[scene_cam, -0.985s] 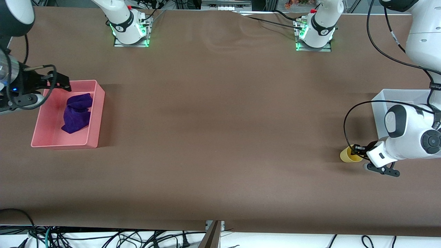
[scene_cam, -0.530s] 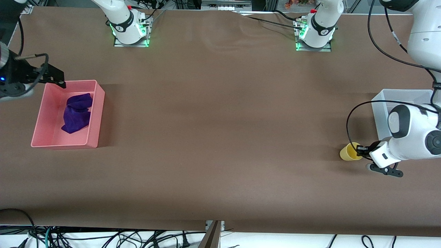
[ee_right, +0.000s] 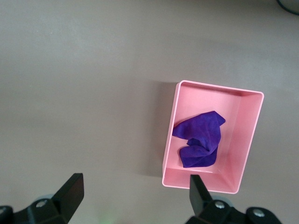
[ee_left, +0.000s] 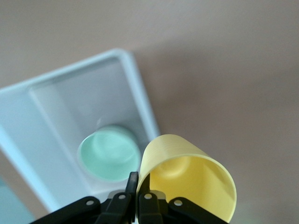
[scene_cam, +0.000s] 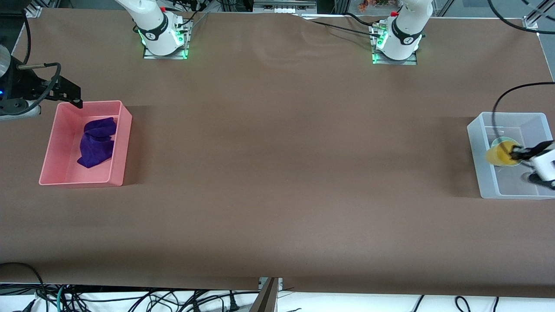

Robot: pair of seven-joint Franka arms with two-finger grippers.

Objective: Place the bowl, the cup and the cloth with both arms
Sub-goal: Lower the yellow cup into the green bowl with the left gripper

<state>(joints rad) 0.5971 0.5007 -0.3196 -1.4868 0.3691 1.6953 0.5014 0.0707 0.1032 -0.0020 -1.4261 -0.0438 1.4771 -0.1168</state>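
Brown tabletop stretches wide: left gripper [scene_cam: 518, 152] pinches the cup [scene_cam: 498, 155] over the bowl [ee_left: 109, 152] in the clear bin [scene_cam: 479, 162], ready to drop it, while right gripper [ee_right: 135, 191], spread empty, waits above the table beside the pink bin [scene_cam: 123, 147] holding the cloth [scene_cam: 97, 142].

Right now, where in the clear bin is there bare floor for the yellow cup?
The left hand holds the yellow plastic cup over the translucent white bin, above the mint-green bowl. Bare floor lies between bowl and the bin's front-camera wall. The right hand waits open by the pink tray holding the purple cloth.
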